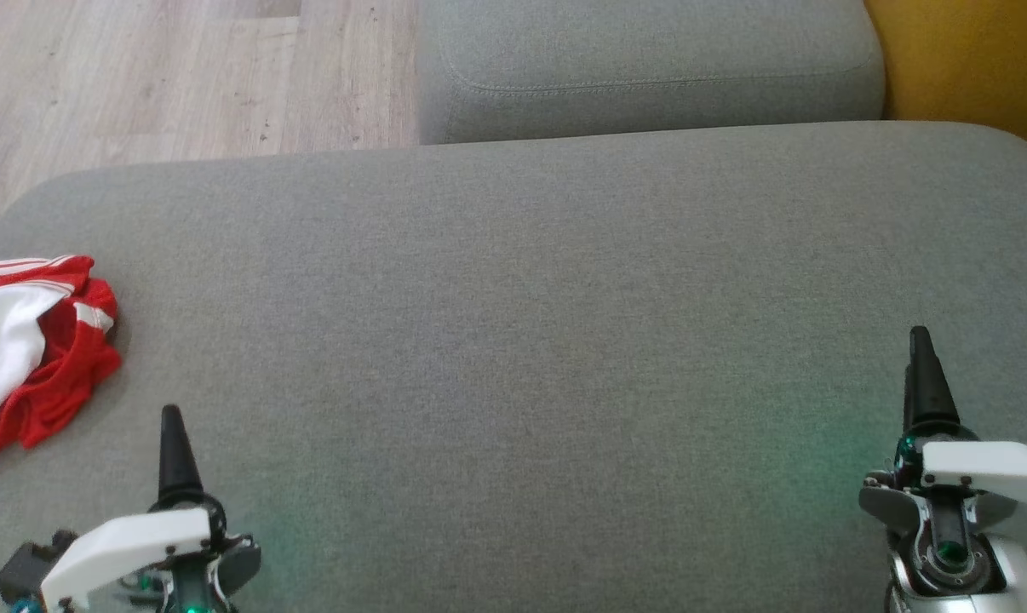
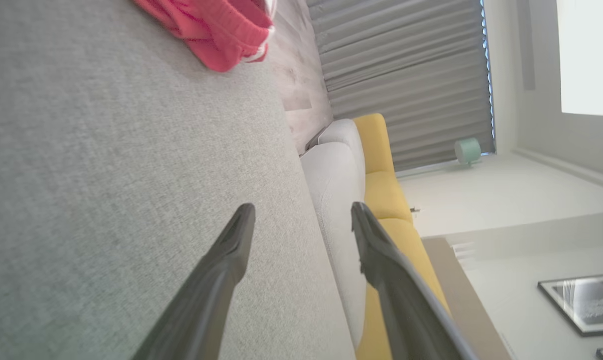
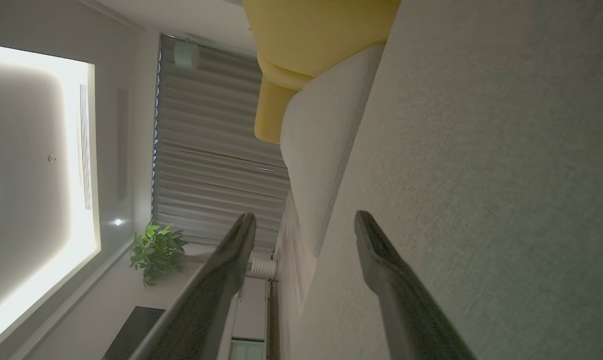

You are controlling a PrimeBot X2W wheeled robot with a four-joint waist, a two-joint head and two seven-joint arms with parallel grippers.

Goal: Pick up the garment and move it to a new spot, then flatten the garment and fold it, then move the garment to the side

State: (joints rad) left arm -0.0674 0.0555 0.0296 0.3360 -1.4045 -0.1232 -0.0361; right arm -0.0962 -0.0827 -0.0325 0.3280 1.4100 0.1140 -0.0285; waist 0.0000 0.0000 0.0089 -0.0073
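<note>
The garment [image 1: 37,349], red with white panels and stripes, lies crumpled at the far left edge of the grey cushion [image 1: 522,340]; in the left wrist view the garment [image 2: 216,30] lies at the top, far ahead of the fingers. My left gripper [image 1: 173,426] hovers over the cushion just right of and nearer than the garment, apart from it, open and holding nothing [image 2: 301,215]. At the lower right, far from the garment, my right gripper [image 1: 920,340] is also open with an empty gap [image 3: 304,222].
A second grey cushion [image 1: 650,68] adjoins the far edge, with a yellow seat [image 1: 973,60] at the back right. Wooden floor [image 1: 181,77] lies beyond the cushion's far left edge. Curtains [image 2: 406,75] and a potted plant [image 3: 156,250] stand in the room behind.
</note>
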